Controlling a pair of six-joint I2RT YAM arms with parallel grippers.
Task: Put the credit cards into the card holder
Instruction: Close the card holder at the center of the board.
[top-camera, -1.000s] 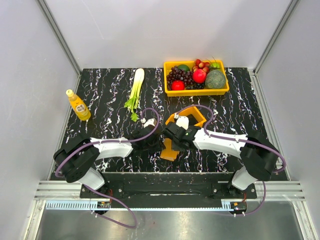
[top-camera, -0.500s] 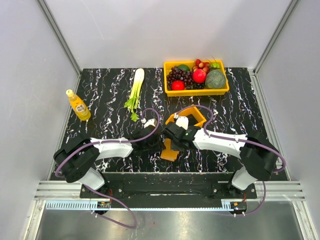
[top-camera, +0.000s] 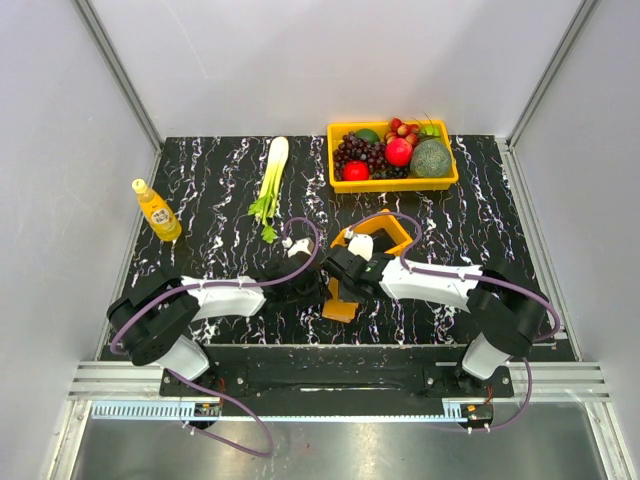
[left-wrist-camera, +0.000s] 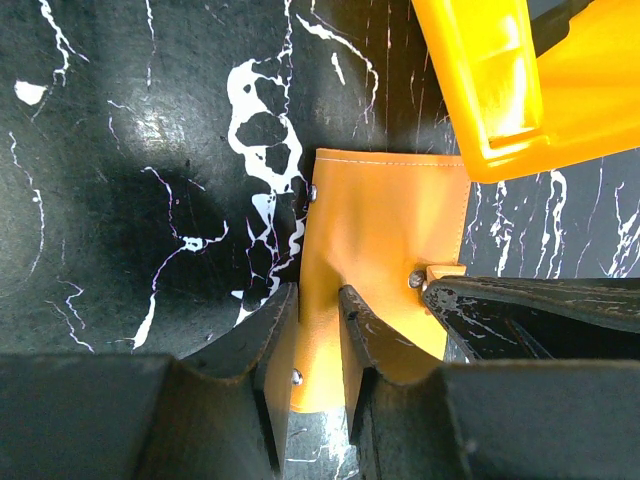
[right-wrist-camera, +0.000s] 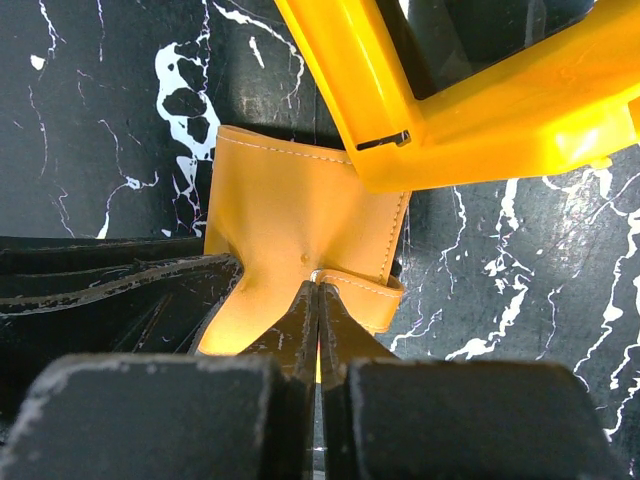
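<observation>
Marbled black table (top-camera: 200, 190): left gripper (left-wrist-camera: 315, 305) and right gripper (right-wrist-camera: 318, 290) both pinch the card holder (left-wrist-camera: 385, 225), apparently opening it; next, pull its flaps apart.

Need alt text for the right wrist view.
Right gripper pinched shut on a flap of the flat orange stitched leather card holder over a black white-veined table; corner of an orange plastic tray just beyond.

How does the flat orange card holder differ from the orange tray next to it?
The card holder is thin, flat and stitched, with small rivets; the tray is smooth plastic with raised walls. The card holder is pinched by the left gripper and the right gripper; the tray is not held. Both are orange.
</observation>
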